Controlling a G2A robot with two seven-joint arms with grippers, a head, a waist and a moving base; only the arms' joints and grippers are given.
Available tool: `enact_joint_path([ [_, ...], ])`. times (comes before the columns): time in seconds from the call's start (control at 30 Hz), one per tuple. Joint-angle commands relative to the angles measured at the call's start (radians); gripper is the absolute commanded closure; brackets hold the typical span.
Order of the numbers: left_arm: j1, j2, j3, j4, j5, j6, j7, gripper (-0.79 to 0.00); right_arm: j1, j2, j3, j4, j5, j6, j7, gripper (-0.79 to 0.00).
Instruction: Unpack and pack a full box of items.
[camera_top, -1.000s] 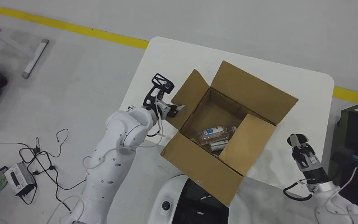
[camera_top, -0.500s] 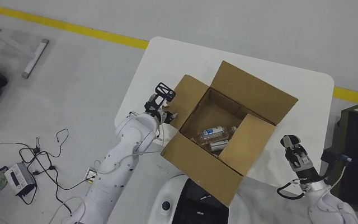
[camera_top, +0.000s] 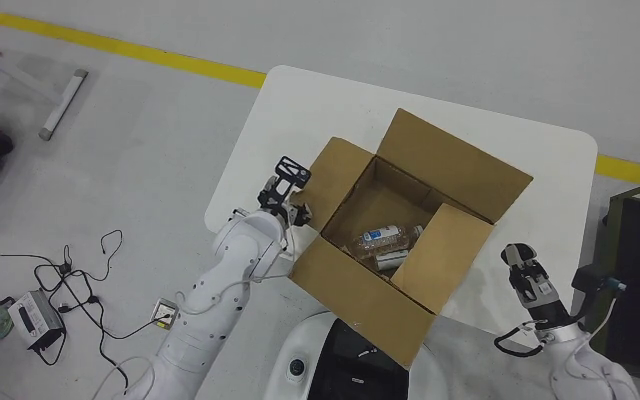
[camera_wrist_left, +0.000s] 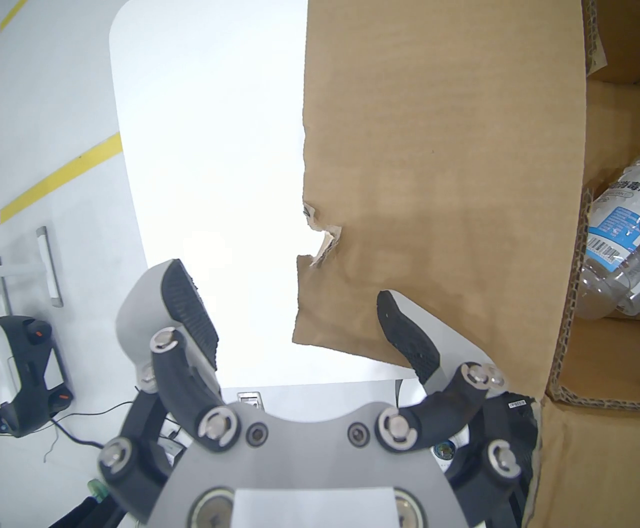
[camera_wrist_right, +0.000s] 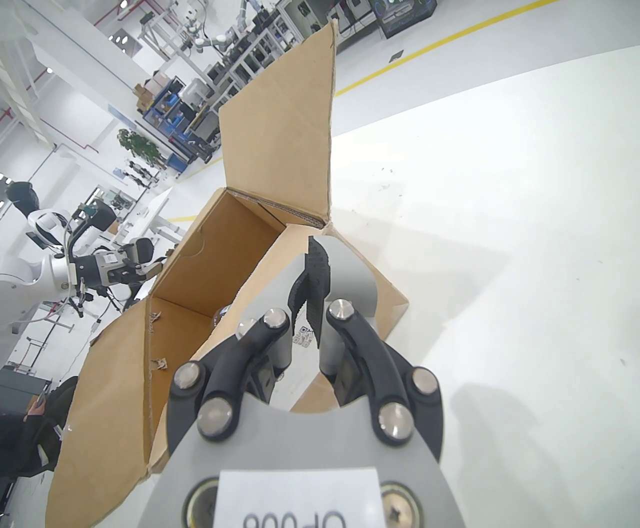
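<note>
An open cardboard box (camera_top: 345, 285) stands on the white table (camera_top: 280, 110), its right flap leaning inward and the others spread outward. Clear plastic bottles (camera_top: 390, 238) lie at its bottom, and one bottle (camera_wrist_left: 612, 235) with a blue label shows past the box rim. My left gripper (camera_top: 292, 170) is open beside the box's left flap (camera_wrist_left: 440, 175); the flap's torn lower corner lies between its fingers (camera_wrist_left: 192, 305). My right gripper (camera_wrist_right: 312, 280) is shut and empty, low over the table beside the box's right flap (camera_wrist_right: 280, 125). It also appears in the top view as the right gripper (camera_top: 518, 256).
The table's edges run close to both arms. Bare table surface (camera_top: 300, 100) lies left of and behind the box. A dark cabinet (camera_top: 625, 230) stands past the table's right side. Cables (camera_top: 70, 280) lie on the floor to the left.
The left gripper shifted slightly away from the box and its arm drew in. The left flap now lies a little flatter. The right gripper moved a little leftward toward the box.
</note>
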Motion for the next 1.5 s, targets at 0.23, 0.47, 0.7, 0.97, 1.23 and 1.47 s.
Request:
enact_joint_path([
  [0.23, 0.021, 0.003, -0.029, -0.119, -0.06, -0.045, 0.038, -0.785, -0.021, -0.005, 0.0, 0.009, -0.007, 0.052, -0.027, 0.0],
  [0.47, 0.032, 0.009, -0.045, -0.224, -0.093, -0.11, 0.033, -0.785, 0.014, -0.012, -0.055, 0.042, -0.018, 0.077, -0.016, 0.0],
  [0.7, 0.044, 0.013, -0.04, -0.284, -0.128, -0.164, 0.039, -0.785, 0.154, -0.02, -0.147, 0.126, -0.026, 0.078, 0.028, 0.0],
  [0.97, 0.065, 0.018, -0.033, -0.334, -0.182, -0.22, 0.058, -0.785, 0.309, -0.029, -0.247, 0.22, -0.075, 0.046, 0.068, 0.0],
  [1.23, 0.047, 0.018, -0.009, -0.352, -0.315, -0.268, 0.082, -0.785, 0.376, -0.035, -0.291, 0.245, -0.131, 0.07, 0.045, 0.0],
  [1.47, 0.0, 0.012, 0.066, -0.254, -0.614, -0.372, 0.096, -0.785, 0.257, -0.023, -0.204, 0.123, -0.141, 0.087, 0.004, 0.0],
])
